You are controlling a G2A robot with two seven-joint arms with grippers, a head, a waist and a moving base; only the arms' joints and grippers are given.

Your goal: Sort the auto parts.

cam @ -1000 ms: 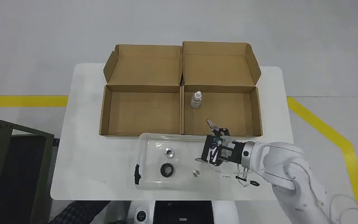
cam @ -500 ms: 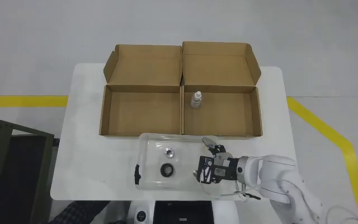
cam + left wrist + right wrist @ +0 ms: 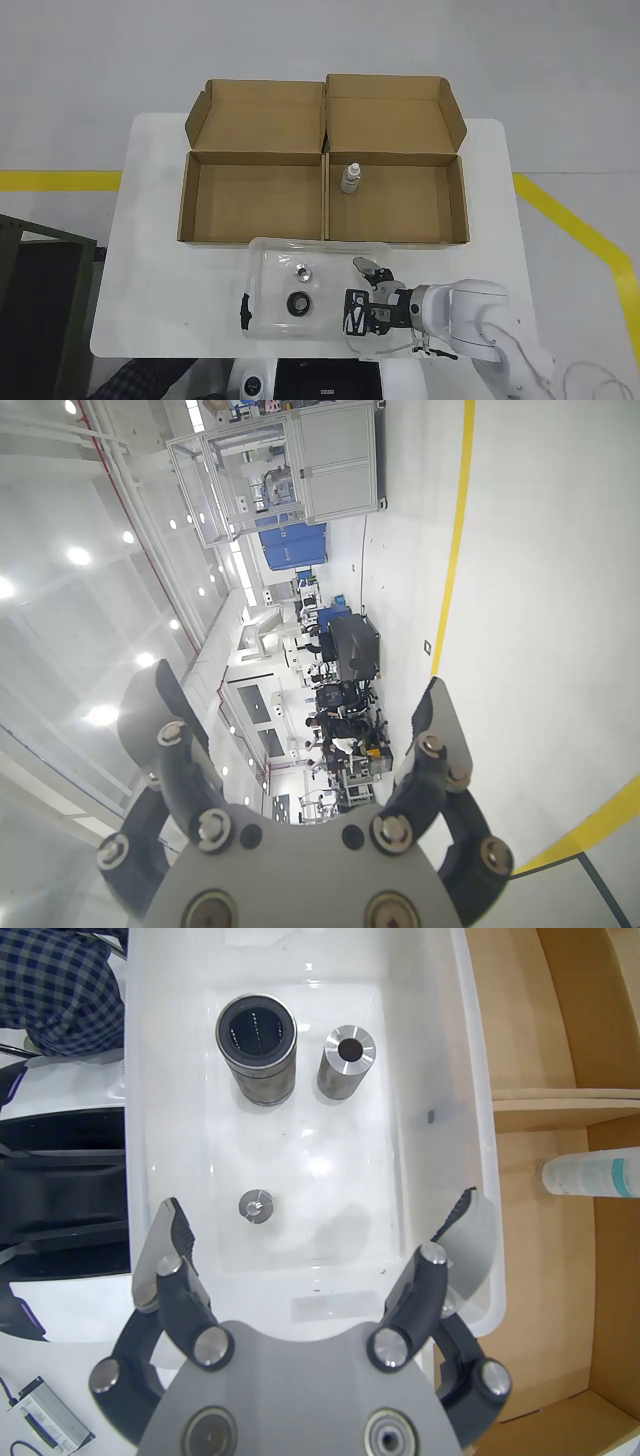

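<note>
— Auto parts (image 3: 298, 302): where are they lying?
— All three are in the clear bin (image 3: 480, 1138) at the near edge of the table (image 3: 150, 250). A dark bearing (image 3: 256, 1055) and a steel sleeve (image 3: 346, 1060) stand side by side, not touching. A small steel piece (image 3: 256, 1205) sits alone, nearer the right gripper (image 3: 320, 1208).
— And that gripper?
— Spread wide above the bin's end, holding nothing, its fingers spanning nearly the bin's width.
— The boxes?
— A white bottle (image 3: 351, 178) is in the right cardboard box (image 3: 400, 205). The left cardboard box (image 3: 255, 200) sits right against it.
— Left gripper (image 3: 297, 680)?
— Wide too, gripping nothing, pointed out at the room.
</note>
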